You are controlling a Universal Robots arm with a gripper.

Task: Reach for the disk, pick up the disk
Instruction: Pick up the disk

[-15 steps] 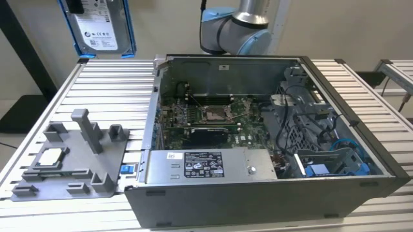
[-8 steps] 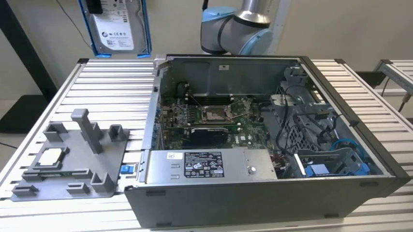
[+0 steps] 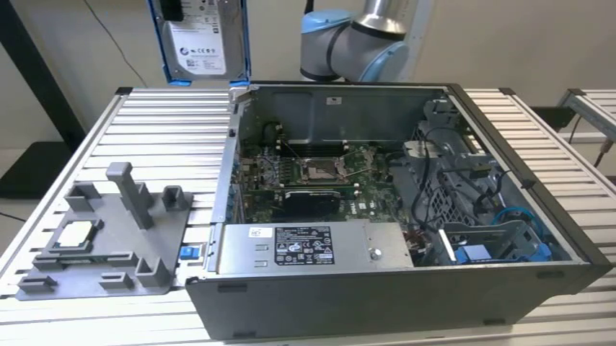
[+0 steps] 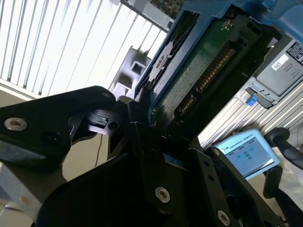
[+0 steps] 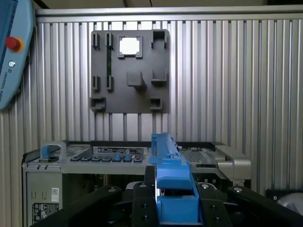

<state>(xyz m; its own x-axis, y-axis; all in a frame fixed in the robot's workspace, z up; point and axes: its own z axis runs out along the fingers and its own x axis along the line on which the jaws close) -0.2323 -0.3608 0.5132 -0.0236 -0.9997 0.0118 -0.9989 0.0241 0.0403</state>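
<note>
The disk (image 3: 200, 43), a silver hard drive with a white label in a bright blue bracket, hangs upright in the air above the table's far edge, to the exterior view's left of the open computer case. Its green circuit-board side (image 4: 203, 71) faces the second wrist view. In the first wrist view the blue bracket's edge (image 5: 165, 156) rises between the black fingers. My gripper (image 4: 151, 113) (image 5: 176, 189) is shut on the disk's bracket edge, and the disk touches nothing else.
The open computer case (image 3: 578, 252) fills the table's middle, with a silver box (image 3: 308, 245) along its near wall. A grey fixture plate (image 3: 106, 238) holding a small square chip (image 3: 75, 234) lies at the exterior view's left. The arm's base (image 3: 351, 43) stands behind the case. A pendant (image 5: 12, 52) hangs nearby.
</note>
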